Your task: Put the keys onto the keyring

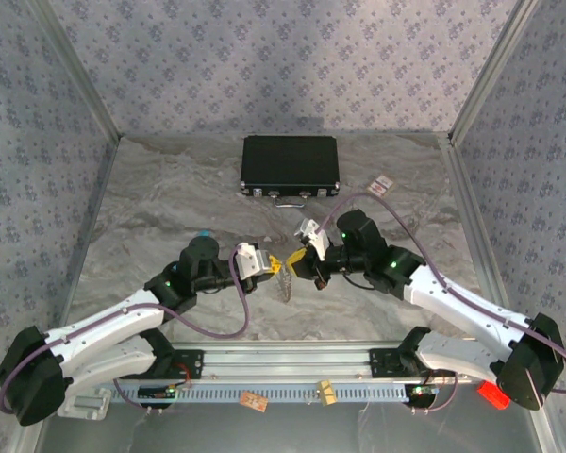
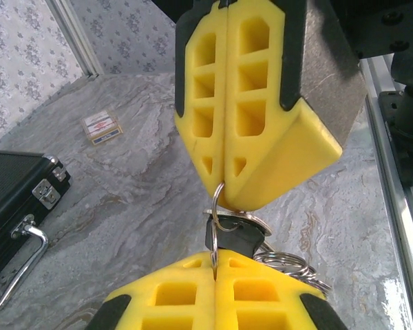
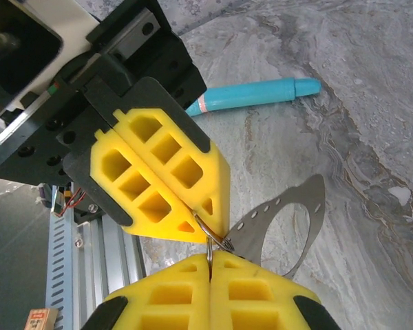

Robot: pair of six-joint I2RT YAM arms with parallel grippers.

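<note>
— What is lying around you?
— I am working over a grey marbled table (image 1: 151, 208), with patterned walls (image 1: 283, 57) standing on 3 sides. A black case (image 1: 291, 165) is sitting at the far edge, and a turquoise stick (image 3: 255, 96) is lying near my left arm.
— And your hands?
— My left gripper (image 2: 215, 258) and right gripper (image 3: 210, 260) are meeting tip to tip over the table's middle, each pinching a different thin wire ring. The black key (image 2: 233, 237) is sitting right against those rings. Bare table is lying open on both sides.
</note>
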